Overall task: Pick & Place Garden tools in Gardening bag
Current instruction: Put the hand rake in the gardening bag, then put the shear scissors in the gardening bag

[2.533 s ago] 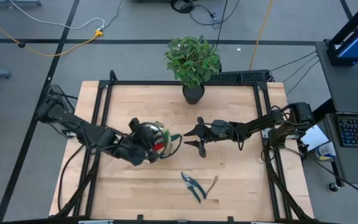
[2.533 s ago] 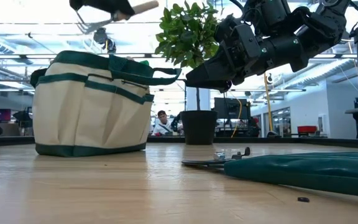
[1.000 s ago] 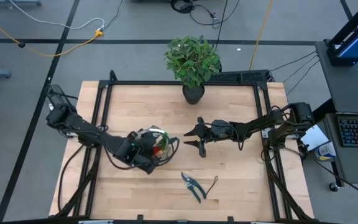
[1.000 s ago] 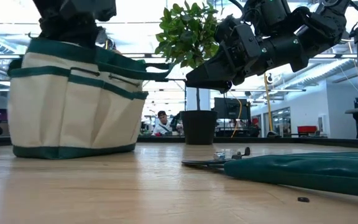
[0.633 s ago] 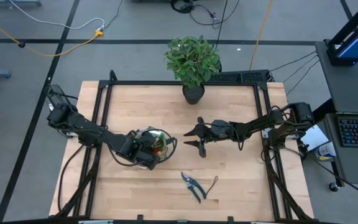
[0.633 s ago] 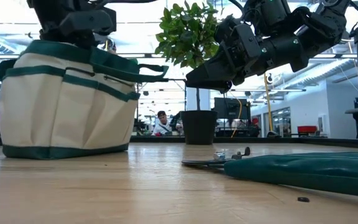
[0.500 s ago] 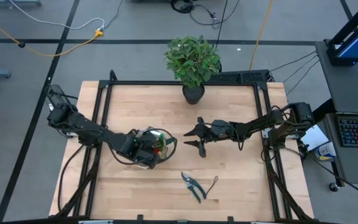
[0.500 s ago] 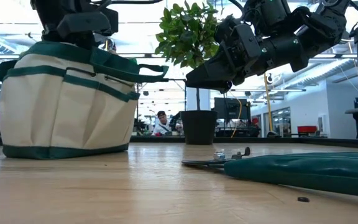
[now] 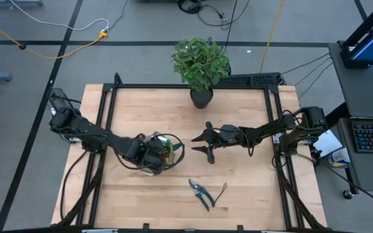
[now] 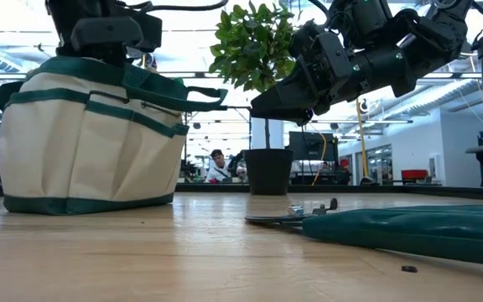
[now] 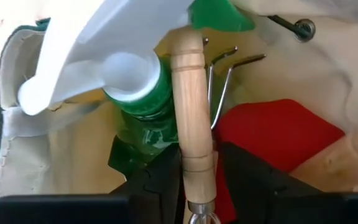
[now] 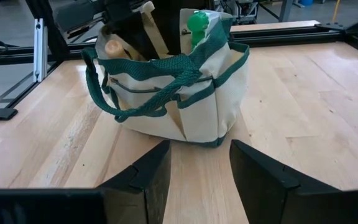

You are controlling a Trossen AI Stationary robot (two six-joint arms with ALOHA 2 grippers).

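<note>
The beige gardening bag with green trim (image 9: 160,151) stands on the table left of centre; it also shows in the low view (image 10: 90,143) and the right wrist view (image 12: 173,93). My left gripper (image 9: 147,154) reaches down into its open top, shut on a wooden-handled rake (image 11: 191,93). Beside the rake in the bag are a green spray bottle with a white head (image 11: 135,93) and a red glove (image 11: 272,130). My right gripper (image 9: 199,144) hangs open and empty above the table's middle, pointing at the bag. Green-handled pruners (image 9: 201,194) lie flat on the table near the front edge. My left gripper pinches the rake's wooden handle (image 11: 191,149) between its two fingers (image 11: 157,180), near the handle's tine end with the metal ring. The fingers come from above, pointing down into the bag and along the handle. The rake's metal tines (image 11: 222,65) point down inside the bag.
A potted leafy plant (image 9: 201,65) stands at the table's far edge, behind the right gripper. Bare wood lies between the bag and the pruners and along the right side. The bag's strap handle (image 12: 148,99) droops toward the right gripper.
The bag has slid a little toward the table's left edge, with my left gripper coming down into its open top and still holding the rake.
</note>
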